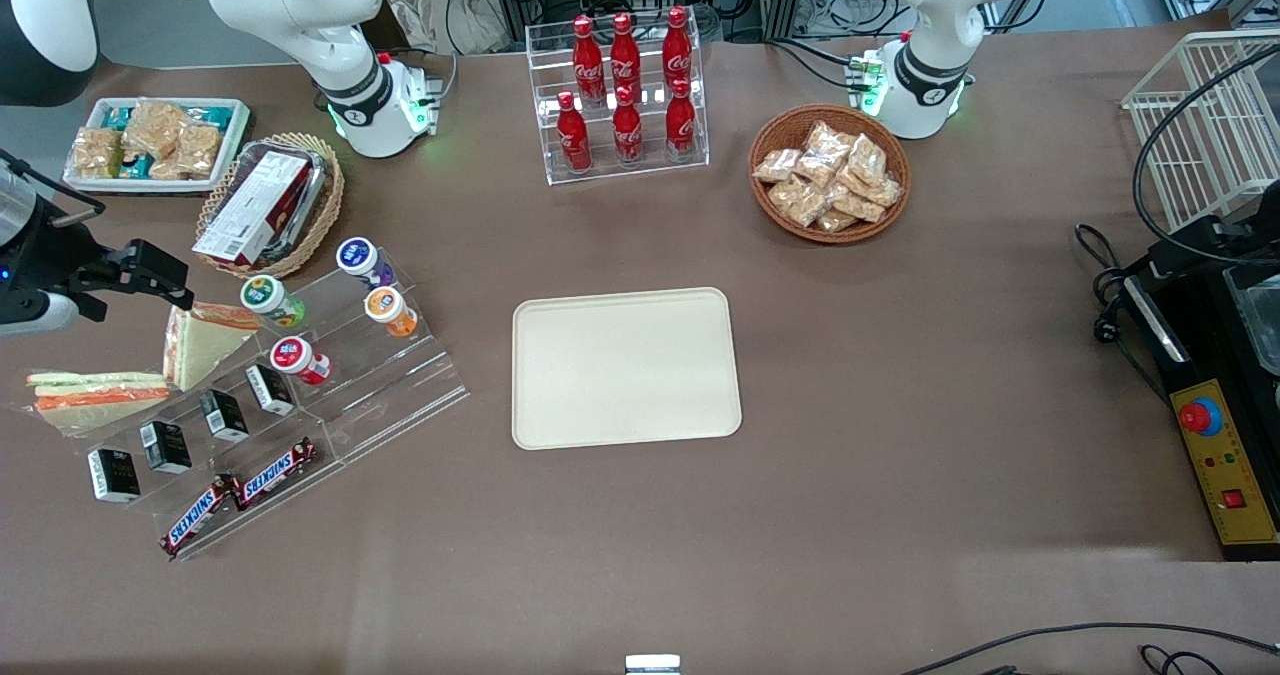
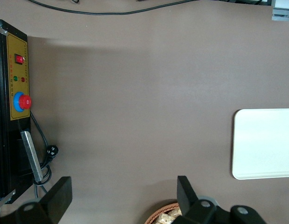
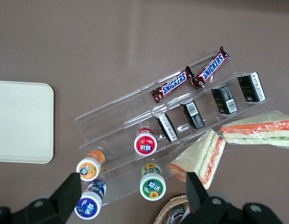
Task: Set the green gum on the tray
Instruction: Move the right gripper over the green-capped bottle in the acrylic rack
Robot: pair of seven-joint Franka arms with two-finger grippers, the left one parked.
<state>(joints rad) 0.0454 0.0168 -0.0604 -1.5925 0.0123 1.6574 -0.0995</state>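
Observation:
The green gum (image 1: pixel 270 298) has a green body and a white lid with a green logo. It rests on the top step of a clear stepped stand (image 1: pixel 400 395), and also shows in the right wrist view (image 3: pixel 152 184). The cream-beige tray (image 1: pixel 625 367) lies flat at the table's middle with nothing on it; part of it shows in the right wrist view (image 3: pixel 21 122). My right gripper (image 1: pixel 165 280) is open and empty. It hovers above the stand at the working arm's end, with the green gum between its spread fingers (image 3: pixel 133 191) and well below them.
On the stand are purple (image 1: pixel 360 260), orange (image 1: pixel 390 310) and red (image 1: pixel 297 357) gum bottles, several black boxes (image 1: pixel 225 415) and two Snickers bars (image 1: pixel 240 495). Sandwiches (image 1: pixel 200 340) and a wicker basket (image 1: pixel 270 205) lie beside it. A cola rack (image 1: pixel 625 95) and a snack basket (image 1: pixel 830 173) stand farther back.

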